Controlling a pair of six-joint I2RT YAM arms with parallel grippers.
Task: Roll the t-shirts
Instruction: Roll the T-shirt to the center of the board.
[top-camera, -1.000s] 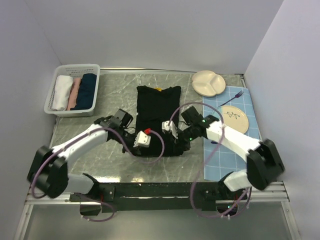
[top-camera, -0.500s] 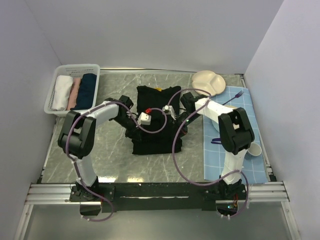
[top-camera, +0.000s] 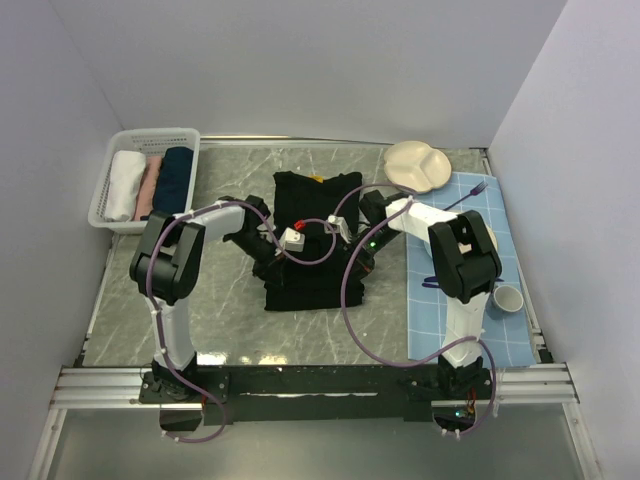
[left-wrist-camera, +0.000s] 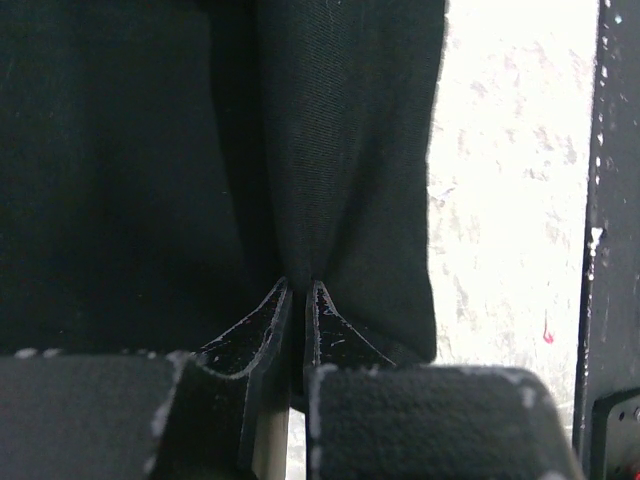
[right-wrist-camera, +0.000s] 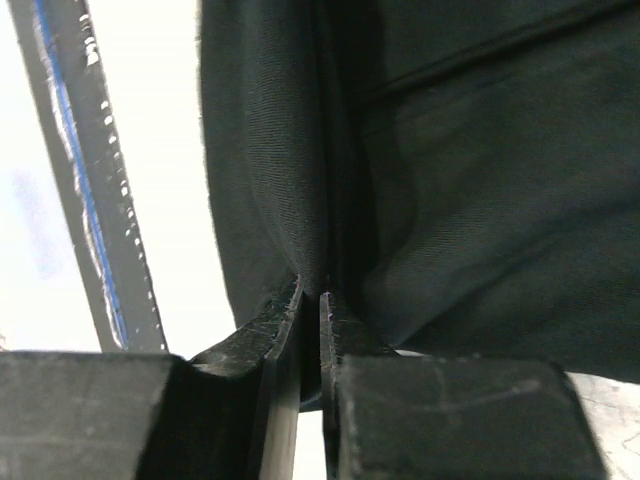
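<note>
A black t-shirt (top-camera: 315, 205) lies in the middle of the table, its yellow tag at the far collar. My left gripper (top-camera: 272, 255) is shut on a pinch of the shirt's left side; the left wrist view shows the fingers (left-wrist-camera: 298, 290) closed on a fold of black cloth (left-wrist-camera: 150, 150). My right gripper (top-camera: 362, 252) is shut on the shirt's right side; the right wrist view shows it (right-wrist-camera: 311, 290) clamping black cloth (right-wrist-camera: 480, 180). Rolled white (top-camera: 124, 184), pink (top-camera: 150, 186) and navy (top-camera: 175, 180) t-shirts lie in a basket. The chest print is hidden.
The white basket (top-camera: 112, 213) stands at the far left. A cream divided plate (top-camera: 418, 163) sits far right. A light-blue gridded mat (top-camera: 450, 320) on the right holds a fork (top-camera: 465, 195) and a cup (top-camera: 507, 298). Purple cables loop over the shirt.
Both grippers have moved from the shirt's near part toward the far side, pulling the pinched cloth along. Both arms have leaned forward. A cup on the mat has come into view.
</note>
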